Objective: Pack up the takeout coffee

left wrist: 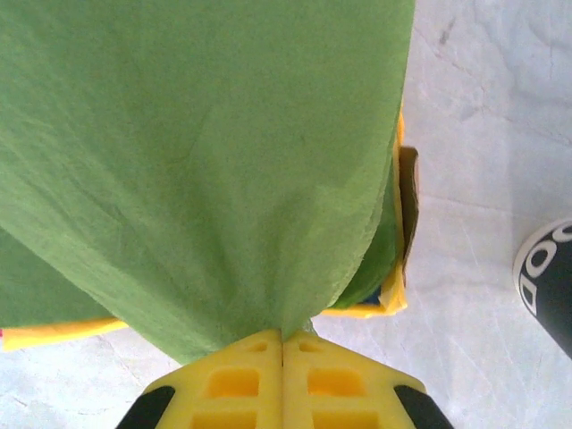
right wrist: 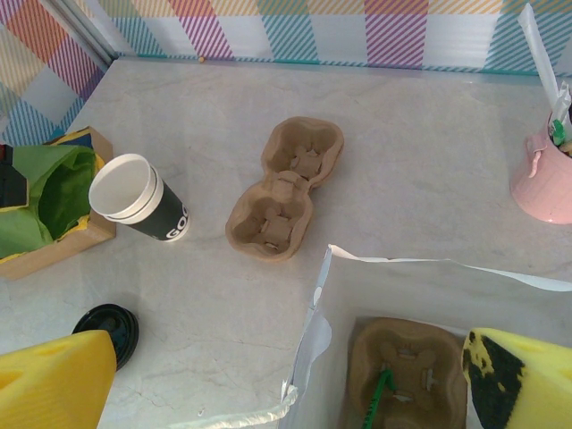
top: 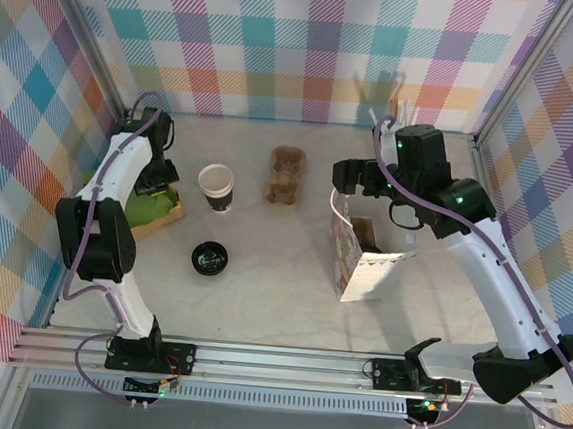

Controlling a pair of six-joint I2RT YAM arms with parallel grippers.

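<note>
The left pincer [left wrist: 283, 347] is pressed together, pinching a green cloth [left wrist: 197, 161]. The right pincer [right wrist: 286, 375] hangs spread over the rim of the bag [right wrist: 420, 286], which holds a tray [right wrist: 407, 366].

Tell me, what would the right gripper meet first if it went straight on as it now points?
Probably the bag's rim, which lies between the right gripper's open fingers; slightly aside, it would enter the bag and reach the carrier inside. Depth is unclear.

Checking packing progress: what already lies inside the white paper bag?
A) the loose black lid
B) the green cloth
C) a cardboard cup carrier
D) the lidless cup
C: the right wrist view shows a cardboard cup carrier on the floor of the white paper bag.
</note>
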